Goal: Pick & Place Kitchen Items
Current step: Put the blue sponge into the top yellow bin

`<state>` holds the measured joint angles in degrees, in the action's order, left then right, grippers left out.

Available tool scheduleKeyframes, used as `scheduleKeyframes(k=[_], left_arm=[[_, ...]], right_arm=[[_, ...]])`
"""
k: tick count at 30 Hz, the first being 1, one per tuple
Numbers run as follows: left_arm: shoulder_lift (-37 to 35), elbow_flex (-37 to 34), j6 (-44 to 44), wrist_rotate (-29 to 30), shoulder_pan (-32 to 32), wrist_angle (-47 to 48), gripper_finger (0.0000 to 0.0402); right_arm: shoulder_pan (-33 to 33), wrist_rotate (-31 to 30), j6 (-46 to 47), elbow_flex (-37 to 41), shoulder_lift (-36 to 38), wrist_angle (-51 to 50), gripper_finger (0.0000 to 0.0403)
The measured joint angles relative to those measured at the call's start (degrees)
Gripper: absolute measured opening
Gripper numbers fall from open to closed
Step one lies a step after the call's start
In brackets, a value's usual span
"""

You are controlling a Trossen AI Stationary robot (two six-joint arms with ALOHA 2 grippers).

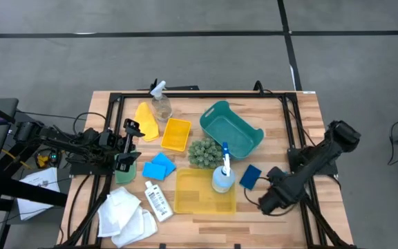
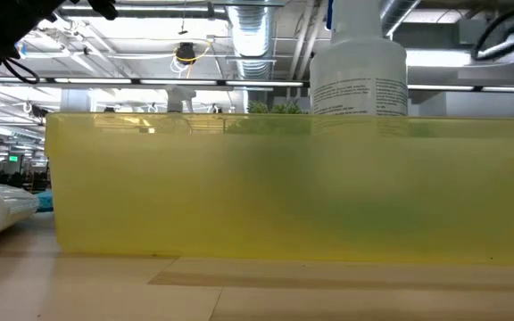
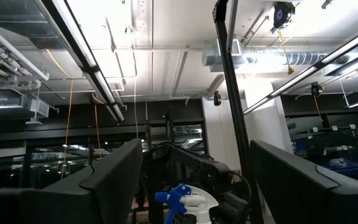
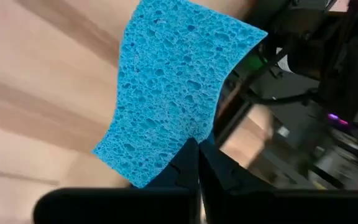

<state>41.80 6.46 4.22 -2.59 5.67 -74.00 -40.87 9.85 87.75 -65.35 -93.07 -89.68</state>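
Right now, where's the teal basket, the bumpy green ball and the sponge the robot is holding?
Teal basket [image 1: 249, 136]: high view, on its right wall.
Green ball [image 1: 201, 151]: high view, on its middle.
Sponge [image 4: 166, 93]: right wrist view, on its flat blue face.

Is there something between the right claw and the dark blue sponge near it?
Nothing visible. The right claw is shut, and the dark blue sponge is held in its tips above the table. The left claw waits open.
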Motion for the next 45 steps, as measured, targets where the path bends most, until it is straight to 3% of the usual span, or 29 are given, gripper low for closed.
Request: scheduleKeyframes(k=[6,12,25,37,45], left_arm=[[0.0,0.0,-0.1,0.0,0.0,0.0,0.0290],[0.0,0.0,-0.2,-0.2,0.0,0.2,0.0290],[0.0,0.0,-0.2,-0.1,0.0,0.1,0.0290],[0.0,0.0,-0.2,0.1,0.0,0.0,0.0290],[0.0,0.0,-0.2,0.1,0.0,0.0,0.0290]], right_arm=[[5.5,4.5,-12.5,-0.6,-6.1,-0.4,0.0000],[6.2,6.6,-17.5,-0.5,-10.1,-0.2,0.0000],[2.0,6.4,-11.8,-0.5,-10.3,-0.2,0.0011],[0.6,3.9,-7.6,-0.5,-10.3,5.6,0.0098],[-1.5,-1.2,-0.5,-4.7,-10.3,1.0,0.0151]])
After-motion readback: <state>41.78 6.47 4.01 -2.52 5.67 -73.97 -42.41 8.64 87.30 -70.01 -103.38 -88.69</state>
